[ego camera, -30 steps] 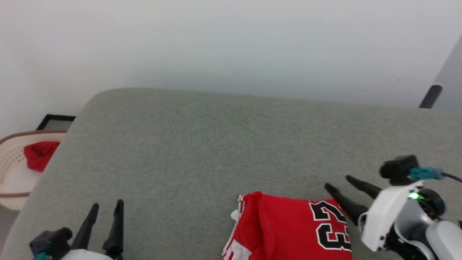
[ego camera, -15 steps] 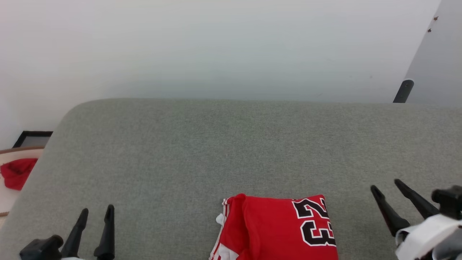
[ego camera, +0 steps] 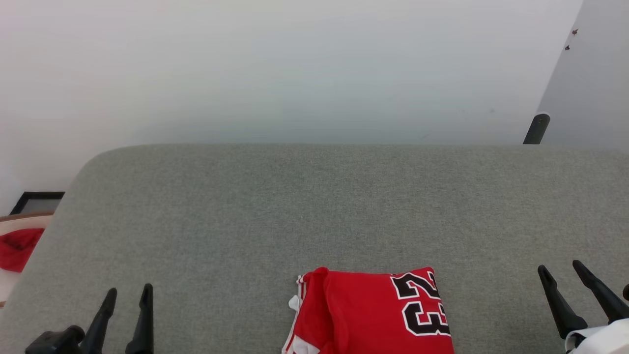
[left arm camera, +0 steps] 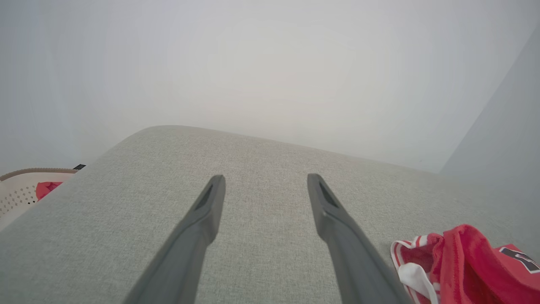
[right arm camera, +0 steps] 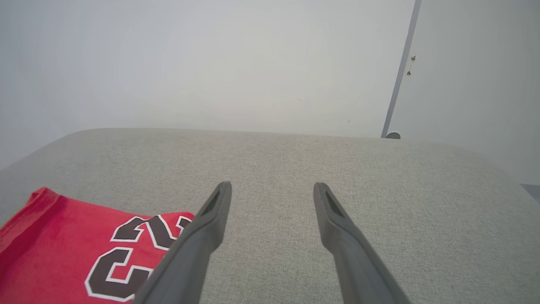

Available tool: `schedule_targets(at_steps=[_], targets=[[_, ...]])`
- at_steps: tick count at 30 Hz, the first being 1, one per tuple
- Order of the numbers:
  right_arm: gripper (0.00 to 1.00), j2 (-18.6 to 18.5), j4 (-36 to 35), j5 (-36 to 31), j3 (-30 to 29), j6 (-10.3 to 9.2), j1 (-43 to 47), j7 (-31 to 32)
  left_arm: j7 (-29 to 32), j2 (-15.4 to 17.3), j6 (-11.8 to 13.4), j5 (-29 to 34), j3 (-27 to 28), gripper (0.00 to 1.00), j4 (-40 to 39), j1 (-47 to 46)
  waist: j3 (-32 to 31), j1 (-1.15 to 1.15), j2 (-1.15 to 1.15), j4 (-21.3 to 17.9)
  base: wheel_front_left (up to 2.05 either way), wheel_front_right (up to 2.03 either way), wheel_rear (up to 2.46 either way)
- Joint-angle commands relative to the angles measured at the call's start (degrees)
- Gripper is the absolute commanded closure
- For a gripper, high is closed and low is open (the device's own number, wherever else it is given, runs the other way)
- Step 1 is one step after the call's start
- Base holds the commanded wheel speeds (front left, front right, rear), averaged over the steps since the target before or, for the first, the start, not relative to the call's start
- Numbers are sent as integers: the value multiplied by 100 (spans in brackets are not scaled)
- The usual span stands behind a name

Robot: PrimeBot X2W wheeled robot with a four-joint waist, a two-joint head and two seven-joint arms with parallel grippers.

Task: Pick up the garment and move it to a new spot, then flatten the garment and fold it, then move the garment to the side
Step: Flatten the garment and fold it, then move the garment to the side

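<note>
The garment [ego camera: 366, 314], a red jersey folded into a compact rectangle with a black-and-white "23" on top, lies on the grey cushion [ego camera: 314, 211] at its near edge. Striped trim and a bit of white sleeve peek out on its left side. My left gripper [ego camera: 128, 292] hangs open at the lower left, well clear of the jersey. My right gripper [ego camera: 560, 269] is open at the lower right, apart from the cloth. The garment [left arm camera: 460, 266] sits to the right of the left gripper [left arm camera: 265, 179]. In the right wrist view the garment [right arm camera: 63, 249] lies left of the open right gripper [right arm camera: 272, 185].
A cream perforated basket [ego camera: 10, 221] with a small red cloth lump [ego camera: 17, 248] stands off the cushion's left edge, next to a dark frame [ego camera: 37, 202]. A white wall rises behind the cushion, and a dark post [ego camera: 535, 129] stands at the far right.
The head camera has turned, shifting the whole scene left. My right gripper has drawn back from beside the "23" to the lower right corner, away from the jersey. The jersey lies as before.
</note>
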Motion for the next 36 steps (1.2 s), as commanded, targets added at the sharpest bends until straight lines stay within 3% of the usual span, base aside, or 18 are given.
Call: schedule_targets(at_steps=[1, 22, 36], targets=[[0, 29, -42, -25, -72, -7, 89, -39, -18, -18, -33, 67, 30, 0, -21, 51, -11, 0, 0, -6, 0, 0, 0], [0, 301, -380, -298, -444, -7, 376, 259, -19, -143, -97, 234, 87, 0, -27, 34, -24, 0, 0, 25, 0, 0, 0], [0, 312, -295, -197, 9, -7, 175, 582, -19, -95, -96, 255, 106, 0, -65, 70, 90, 0, 0, 651, 0, 0, 0]])
